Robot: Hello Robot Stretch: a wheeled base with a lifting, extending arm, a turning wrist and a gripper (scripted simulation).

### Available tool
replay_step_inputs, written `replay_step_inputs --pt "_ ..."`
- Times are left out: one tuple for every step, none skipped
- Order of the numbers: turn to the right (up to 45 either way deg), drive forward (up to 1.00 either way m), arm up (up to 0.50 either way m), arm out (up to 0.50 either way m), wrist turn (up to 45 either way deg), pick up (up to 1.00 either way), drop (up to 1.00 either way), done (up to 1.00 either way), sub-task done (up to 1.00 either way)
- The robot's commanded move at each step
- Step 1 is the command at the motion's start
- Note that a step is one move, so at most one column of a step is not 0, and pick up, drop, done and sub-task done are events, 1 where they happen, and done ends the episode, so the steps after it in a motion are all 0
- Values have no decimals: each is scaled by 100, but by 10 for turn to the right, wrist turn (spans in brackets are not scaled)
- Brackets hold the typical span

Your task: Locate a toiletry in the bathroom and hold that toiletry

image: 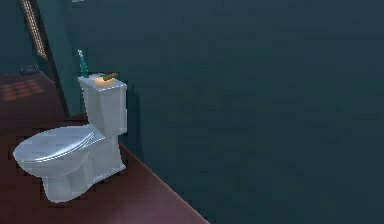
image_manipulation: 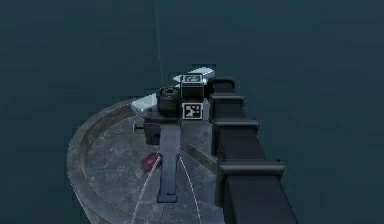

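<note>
A slim teal bottle (image: 82,60) stands on the toilet (image: 70,150) tank, at ten o'clock in the forward view, with a yellowish thing (image: 105,76) at its three o'clock. My fingers (image_manipulation: 168,190) show against a round grey surface (image_manipulation: 100,160) bearing a red blob (image_manipulation: 152,160). I cannot tell their spread, or whether they hold anything.

Dark teal walls (image: 260,90), reddish-brown floor (image: 150,200), white toilet (image: 75,150) close against the wall
</note>
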Motion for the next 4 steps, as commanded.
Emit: replay_step_inputs --pt "0 0 0 0 450 0 0 0 0" --pt "0 0 0 0 450 0 0 0 0" --pt "0 0 0 0 450 0 0 0 0" --pt "0 0 0 0 30 0 0 0 0"
